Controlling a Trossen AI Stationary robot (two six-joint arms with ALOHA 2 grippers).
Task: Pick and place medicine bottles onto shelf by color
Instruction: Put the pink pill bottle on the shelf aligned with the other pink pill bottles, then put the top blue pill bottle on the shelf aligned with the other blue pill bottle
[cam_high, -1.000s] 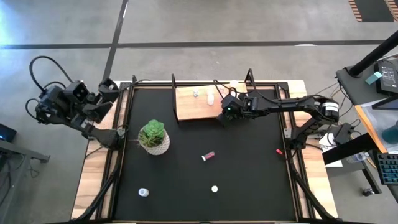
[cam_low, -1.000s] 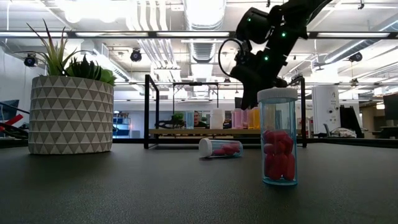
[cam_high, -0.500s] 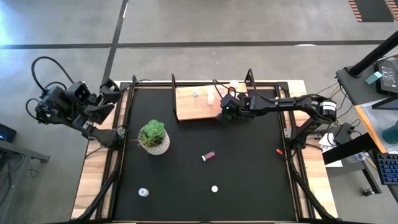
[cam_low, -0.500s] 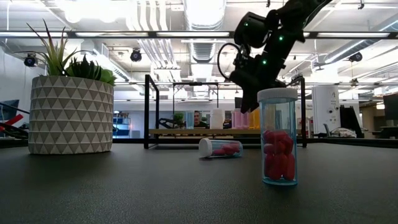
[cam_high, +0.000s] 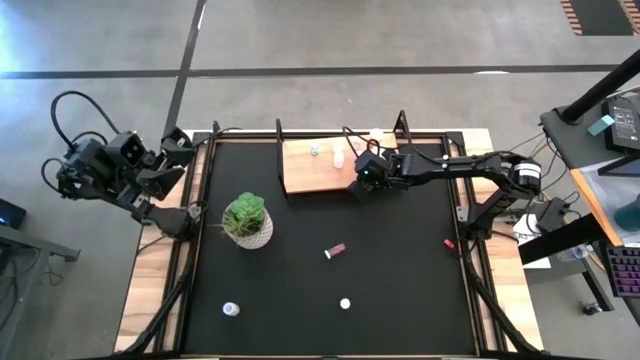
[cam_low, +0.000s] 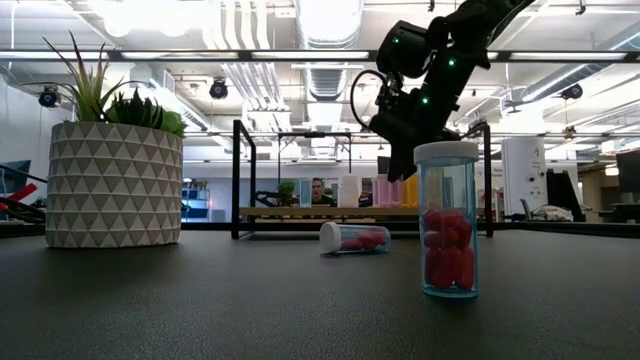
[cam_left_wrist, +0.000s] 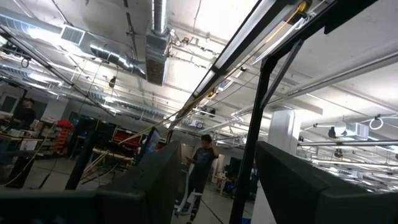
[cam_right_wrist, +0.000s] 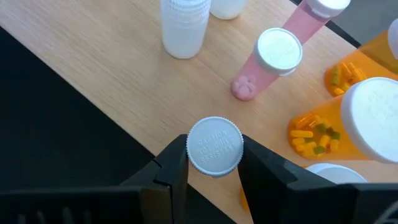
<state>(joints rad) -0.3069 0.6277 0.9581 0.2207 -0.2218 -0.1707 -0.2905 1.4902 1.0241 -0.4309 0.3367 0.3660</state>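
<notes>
The capped bottle (cam_right_wrist: 214, 144) is pinched between the right gripper's (cam_right_wrist: 211, 163) fingers, hanging just over the near edge of the shelf (cam_right_wrist: 93, 68). Risky spot: the pink bottle (cam_right_wrist: 270, 59) and orange bottles (cam_right_wrist: 348, 118) stand close by, so a sloppy set-down could topple them or mix colours. Left gripper (cam_high: 185, 215) waits off the bench, beyond the plant (cam_high: 247, 220), fingers parted around nothing.

Shelf crowded at its right end, table mostly open

The shelf (cam_high: 318, 167) at the table's (cam_high: 400, 280) far edge has a blue bottle on its left half; bottles (cam_right_wrist: 277, 57) cluster at its right end, where the right gripper (cam_right_wrist: 214, 163) holds a white-capped bottle (cam_right_wrist: 214, 144). A potted plant (cam_high: 247, 220) blocks the table's left side. Lone bottles dot the middle (cam_high: 335, 250) and near edge (cam_high: 345, 303).
</notes>
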